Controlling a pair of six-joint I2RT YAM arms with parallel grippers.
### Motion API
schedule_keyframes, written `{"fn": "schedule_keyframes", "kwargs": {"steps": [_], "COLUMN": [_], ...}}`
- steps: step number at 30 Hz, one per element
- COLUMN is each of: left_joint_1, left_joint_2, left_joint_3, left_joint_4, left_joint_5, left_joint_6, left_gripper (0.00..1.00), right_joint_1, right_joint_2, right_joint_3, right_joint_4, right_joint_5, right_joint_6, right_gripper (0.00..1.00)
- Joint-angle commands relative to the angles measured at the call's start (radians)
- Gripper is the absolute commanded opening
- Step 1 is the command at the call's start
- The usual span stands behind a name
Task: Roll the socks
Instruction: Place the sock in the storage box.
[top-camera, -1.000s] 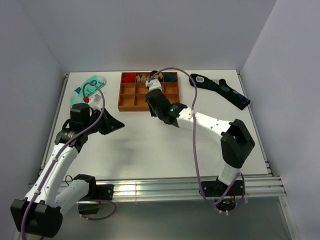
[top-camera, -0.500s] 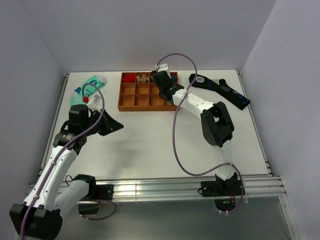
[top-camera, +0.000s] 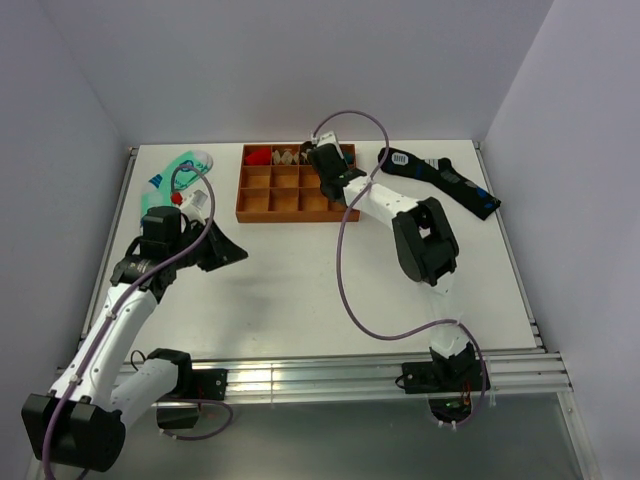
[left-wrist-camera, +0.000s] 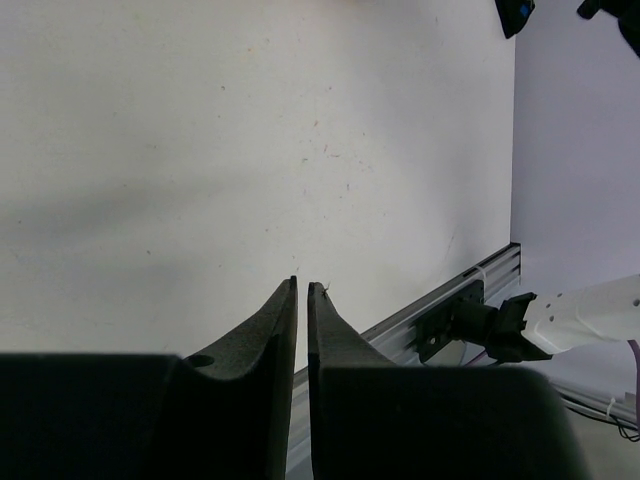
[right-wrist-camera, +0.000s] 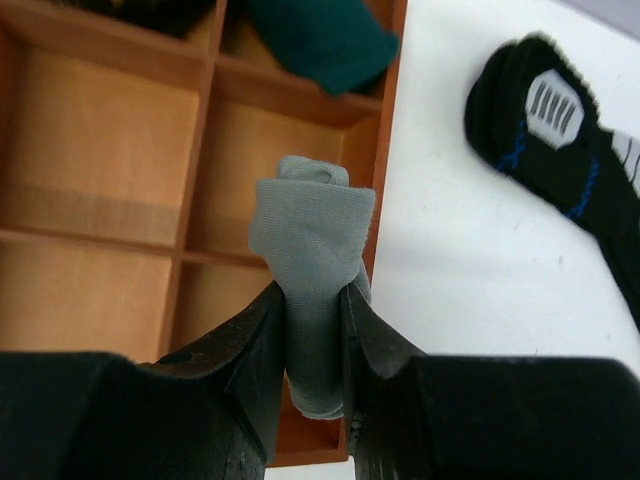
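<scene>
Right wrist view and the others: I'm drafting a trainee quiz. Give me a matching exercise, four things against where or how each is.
1. rolled light-grey knit socks
2. long dark navy sock with coloured marks
3. dark teal fabric bundle
4. left gripper

A. flat on the white table
B. shut, empty
C. clamped in the right gripper
D. in a compartment of the brown wooden tray

Pairs: 1-C, 2-A, 3-D, 4-B
</scene>
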Motion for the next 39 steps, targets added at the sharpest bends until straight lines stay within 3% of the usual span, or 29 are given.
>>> {"fn": "schedule_keyframes", "kwargs": {"steps": [1,5,21,29,39], "left_joint_1": [0.006,0.005,0.005,0.005,0.005], "left_joint_2": [0.005,0.019,0.043,0.066,0.077], "left_joint_3": [0.036,0.03,0.051,0.059,0.064], "left_joint_4": [0.022,0.033,0.03,0.042,0.036], "left_joint_5": [0.009,0.015,0.032,0.043,0.04], "left_joint_6": [0.029,0.024,0.021,0.02,0.024], "left_gripper": [0.14,0.14,0.14,0.14,0.14], "right_joint_1": [-0.007,-0.006,-0.012,-0.01,-0.013], "right_joint_2": [-0.058,-0.095,0.035,0.043,0.017], "right_joint_3": [-0.099,-0.149,0.055,0.035,-0.002], "right_joint_4": [0.047,0.065,-0.188,-0.221,-0.251], "right_joint_5": [-0.005,-0.008,-0.166,-0.109,-0.18], "right_joint_6": [-0.022,-0.022,-0.016,-0.039,-0.056], "right_gripper": [0.0,0.0,0.0,0.0,0.0]}}
